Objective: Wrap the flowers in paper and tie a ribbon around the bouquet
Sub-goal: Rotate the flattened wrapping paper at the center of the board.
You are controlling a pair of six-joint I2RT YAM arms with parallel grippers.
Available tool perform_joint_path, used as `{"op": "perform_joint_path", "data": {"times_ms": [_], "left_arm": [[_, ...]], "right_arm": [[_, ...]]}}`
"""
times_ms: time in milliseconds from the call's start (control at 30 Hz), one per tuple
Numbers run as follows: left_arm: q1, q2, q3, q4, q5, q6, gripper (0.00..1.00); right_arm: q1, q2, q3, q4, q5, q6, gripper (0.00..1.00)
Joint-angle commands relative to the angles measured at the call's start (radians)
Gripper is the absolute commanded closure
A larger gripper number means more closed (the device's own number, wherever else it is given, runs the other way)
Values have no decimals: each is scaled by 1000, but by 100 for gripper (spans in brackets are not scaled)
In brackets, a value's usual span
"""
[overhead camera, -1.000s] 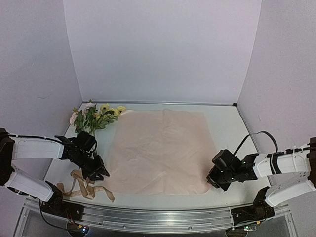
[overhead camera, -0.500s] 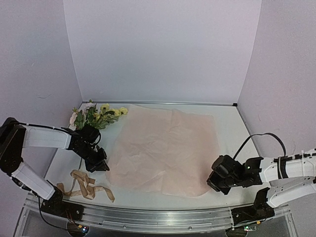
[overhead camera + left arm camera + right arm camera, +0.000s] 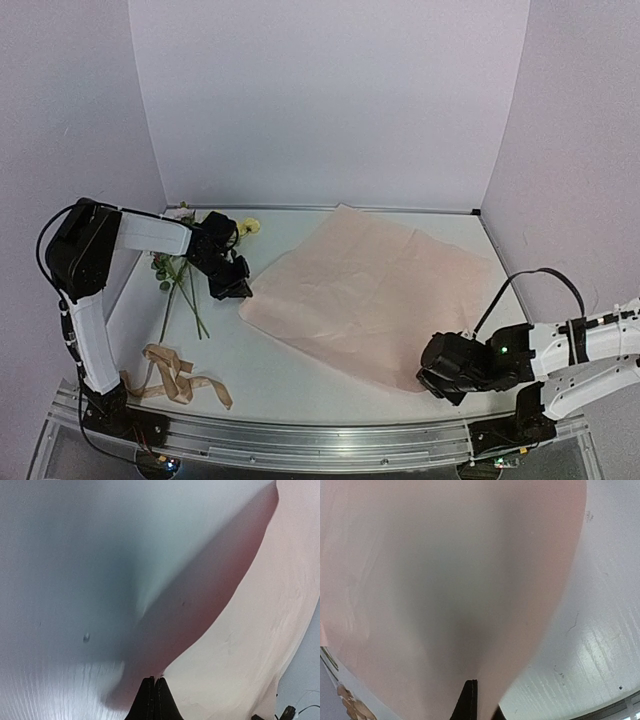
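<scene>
The pink paper lies turned like a diamond across the table. My left gripper is shut on its left corner, and the left wrist view shows the fingertips pinching the paper with the sheet lifted just above the table. My right gripper is shut on the near right corner; in its wrist view the paper spreads away from the closed fingertips. The flowers lie at the back left, partly behind my left arm. The tan ribbon is curled at the near left.
White walls close in the table at the back and both sides. A metal rail runs along the near edge. The right arm's black cable loops over the table's right side.
My left gripper shut on the paper's left corner and carried it back towards the flowers. The right gripper held its corner in place. The sheet has turned and shifted right.
</scene>
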Motion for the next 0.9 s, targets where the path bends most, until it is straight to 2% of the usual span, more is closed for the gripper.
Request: {"op": "perform_joint_path", "data": {"times_ms": [0,100,267,433,600,867], "left_arm": [[12,89,135,-25,-41,59,100],[15,130,189,-65,-57,106,100],[41,188,283,-126,-58,198,100],[50,218,344,-169,-81,242,100],[67,229,360,-193,-76,268,100],[82,219,341,-189,-89,275,100]], "right_arm": [[18,96,135,-12,-5,-114,92],[18,63,136,-11,14,-189,66],[4,9,161,-18,20,-302,38],[-73,18,238,-85,-57,-485,27],[-77,30,333,-152,-79,-587,18],[-84,14,463,-217,-77,-670,12]]}}
